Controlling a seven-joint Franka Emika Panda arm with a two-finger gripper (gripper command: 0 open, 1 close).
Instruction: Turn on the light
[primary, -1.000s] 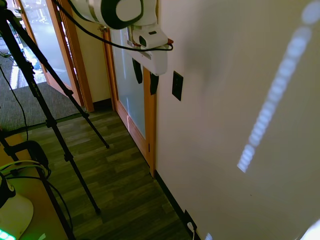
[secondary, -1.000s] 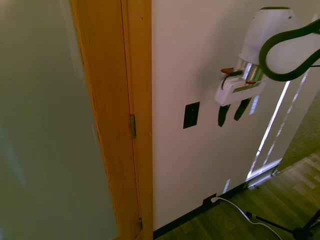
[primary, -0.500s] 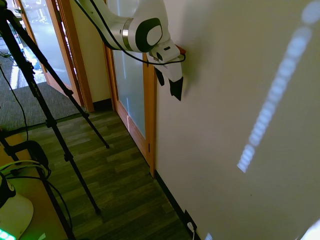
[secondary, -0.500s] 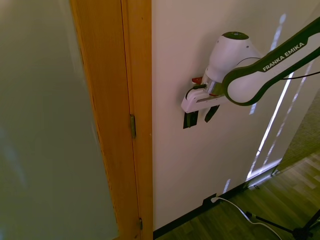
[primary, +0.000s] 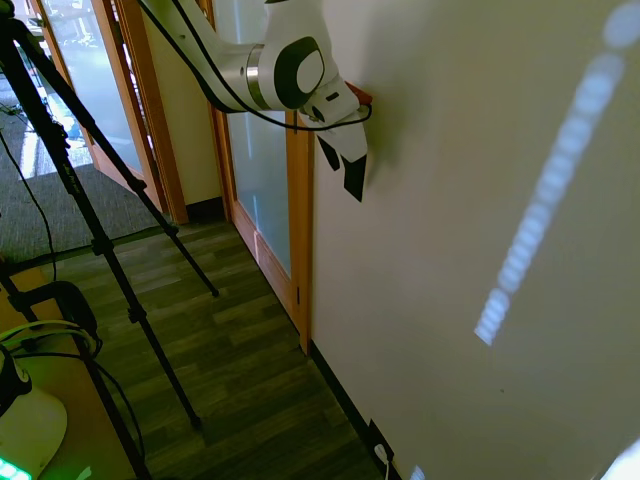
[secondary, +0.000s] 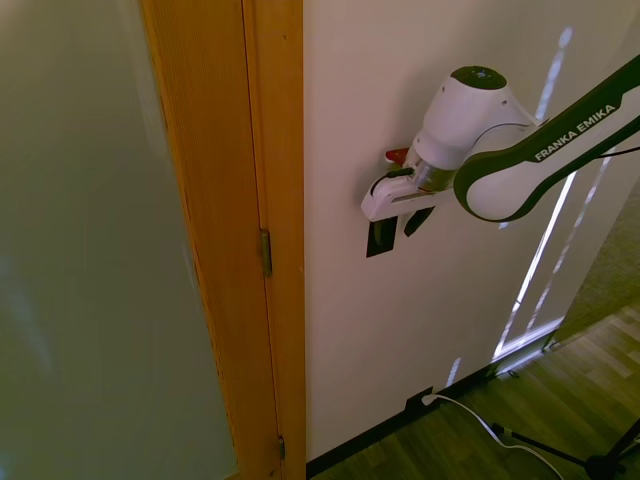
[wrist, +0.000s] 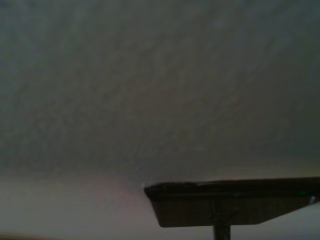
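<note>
The gripper (secondary: 396, 227) sits at frame center against the wall (secondary: 350, 330), its fingers spread apart. One finger (secondary: 382, 235) overlaps the dark switch (secondary: 376, 245); contact cannot be confirmed.

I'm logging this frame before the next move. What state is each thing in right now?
switch plate: on the wall, partly covered by the gripper; on or off cannot be told.
gripper: open, one finger over the plate, the other beside it.
door: shut, frosted glass in a wooden frame.
plug: in the low outlet.
</note>
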